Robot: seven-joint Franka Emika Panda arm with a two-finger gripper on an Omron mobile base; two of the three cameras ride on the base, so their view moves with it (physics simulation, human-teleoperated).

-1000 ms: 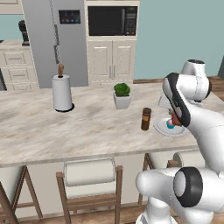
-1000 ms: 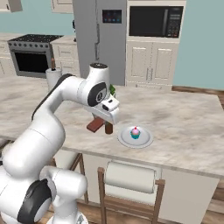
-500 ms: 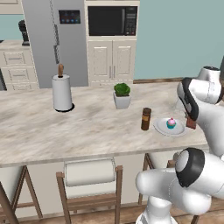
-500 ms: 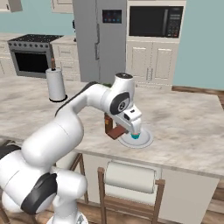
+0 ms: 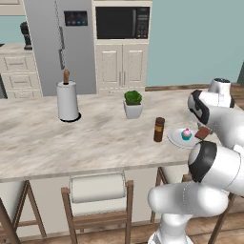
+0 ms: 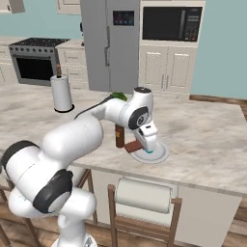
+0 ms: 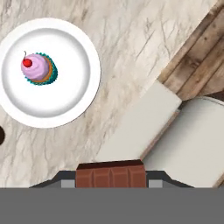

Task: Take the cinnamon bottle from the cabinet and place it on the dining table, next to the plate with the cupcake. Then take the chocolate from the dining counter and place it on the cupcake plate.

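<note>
The gripper (image 7: pixel 110 181) is clamping the chocolate bar (image 7: pixel 110 175) between its two fingers, the jaws spread wide against the bar's sides, and the bar is lying straight across the hand camera's bottom edge. The plate (image 7: pixel 81 94) with the cupcake (image 7: pixel 38 68) is sitting up and to the left of the bar in that view, well apart from it, so the chocolate is hanging over bare counter near the edge, with the stool and floor showing to the right, and not over the plate. From the left base view the bar (image 5: pixel 203 133) is hovering just beside the plate's (image 5: pixel 177 139) right rim, on the side away from the cinnamon bottle (image 5: pixel 158 129); from the right base view the gripper (image 6: pixel 143 144) is carrying it at the plate's (image 6: pixel 159 155) near-left edge. The bottle is already standing upright next to the plate, so the first half looks done. My reading: the coming move is turning on shifting the bar toward the plate's open white area, clear of the cupcake, before lowering and letting go.
</note>
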